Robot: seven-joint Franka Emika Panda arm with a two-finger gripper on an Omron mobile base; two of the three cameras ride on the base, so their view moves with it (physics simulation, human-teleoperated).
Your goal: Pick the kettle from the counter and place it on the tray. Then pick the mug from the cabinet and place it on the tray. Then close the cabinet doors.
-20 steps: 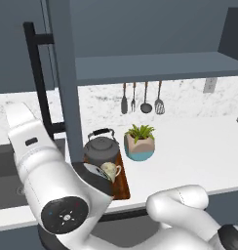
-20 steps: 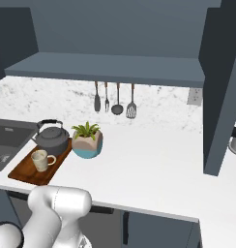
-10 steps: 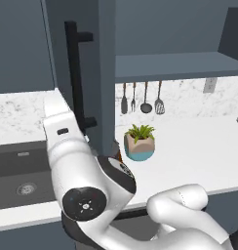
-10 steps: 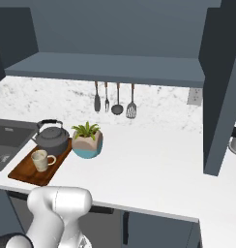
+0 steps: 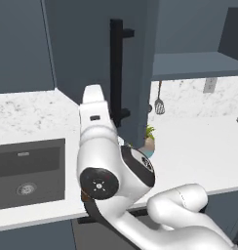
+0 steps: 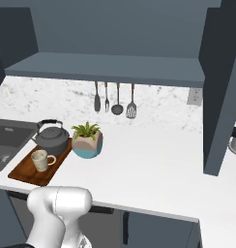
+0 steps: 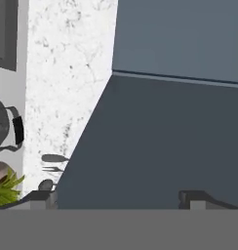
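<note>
From the right base camera I see the tray (image 6: 24,170) at the counter's (image 6: 154,169) front edge, just right of the sink (image 6: 6,140). The mug (image 6: 41,160) stands upright on the tray's near half, handle to the right, and the kettle (image 6: 51,138) sits on its far end, just behind the mug. A potted plant (image 6: 87,140) is on the counter just right of the kettle, close beside it. Behind them, four utensils (image 6: 114,99) hang against the marble backsplash under the cabinet (image 6: 110,68) shelf.

In the left base camera my arm rises in front of a door (image 5: 101,68) that stands between me and the tray, its black bar handle (image 5: 117,73) upright just above the arm's wrist. The right door (image 6: 221,92) is swung out over the counter, edge toward me.

On the hand camera the gripper (image 7: 118,200) has its jaws spread wide with nothing between them, and a flat slate-blue door panel lies just ahead of the two fingertips (image 7: 43,199).
</note>
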